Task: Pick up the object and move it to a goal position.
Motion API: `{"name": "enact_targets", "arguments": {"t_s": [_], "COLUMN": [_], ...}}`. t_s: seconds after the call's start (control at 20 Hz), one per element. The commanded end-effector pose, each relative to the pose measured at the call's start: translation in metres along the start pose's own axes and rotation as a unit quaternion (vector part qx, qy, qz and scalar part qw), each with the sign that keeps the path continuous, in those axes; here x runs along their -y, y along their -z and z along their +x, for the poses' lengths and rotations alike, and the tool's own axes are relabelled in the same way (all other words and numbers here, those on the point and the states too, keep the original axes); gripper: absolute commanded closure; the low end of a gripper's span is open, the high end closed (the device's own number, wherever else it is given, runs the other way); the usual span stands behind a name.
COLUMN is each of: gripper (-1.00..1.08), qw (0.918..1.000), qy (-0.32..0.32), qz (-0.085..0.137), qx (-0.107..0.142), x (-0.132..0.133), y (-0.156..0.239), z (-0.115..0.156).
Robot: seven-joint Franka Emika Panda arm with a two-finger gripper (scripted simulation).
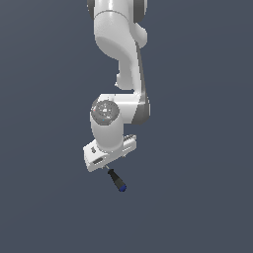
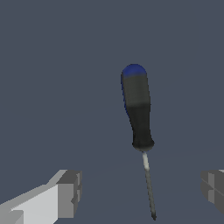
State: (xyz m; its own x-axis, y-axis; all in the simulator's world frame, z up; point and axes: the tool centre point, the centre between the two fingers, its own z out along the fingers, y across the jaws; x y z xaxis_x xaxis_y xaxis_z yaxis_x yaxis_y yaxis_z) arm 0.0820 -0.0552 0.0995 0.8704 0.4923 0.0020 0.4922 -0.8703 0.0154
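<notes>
**Gripper wide open above screwdriver**

Gripper [image 2: 140, 192] is spread wide in wrist view: two grey fingertips [image 2: 70, 192] far apart, one cut off by frame edge, nothing between them but the thin shaft, untouched. In exterior view the gripper [image 1: 106, 165] fingers are hidden under the white hand body, so jaw gap can't be read there. Arm top is cropped out.

Screwdriver [image 2: 138, 109] lies on the plain grey surface [image 2: 52, 65]. Long axis in exterior view: shaft tip tucked under the hand, black handle and blue cap [image 1: 122, 187] pointing away toward exterior view's right. Shaft mostly hidden there. No legible writing or labels anywhere.
</notes>
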Motion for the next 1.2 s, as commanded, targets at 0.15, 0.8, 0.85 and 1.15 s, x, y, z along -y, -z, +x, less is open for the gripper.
{"name": "enact_targets", "arguments": {"t_s": [0.15,0.8,0.85,1.15], "gripper": [-0.92,-0.92,-0.92,-0.92], "qw": [0.9989,0.9968,0.9968,0.9967], "qy": [0.046,0.079,0.079,0.081], "qz": [0.004,0.008,0.008,0.008], "qx": [0.0,0.001,0.001,0.001], "x": [-0.013,-0.023,-0.023,-0.022], "y": [-0.019,-0.035,-0.036,-0.06], "z": [0.002,0.002,0.002,0.001]}}
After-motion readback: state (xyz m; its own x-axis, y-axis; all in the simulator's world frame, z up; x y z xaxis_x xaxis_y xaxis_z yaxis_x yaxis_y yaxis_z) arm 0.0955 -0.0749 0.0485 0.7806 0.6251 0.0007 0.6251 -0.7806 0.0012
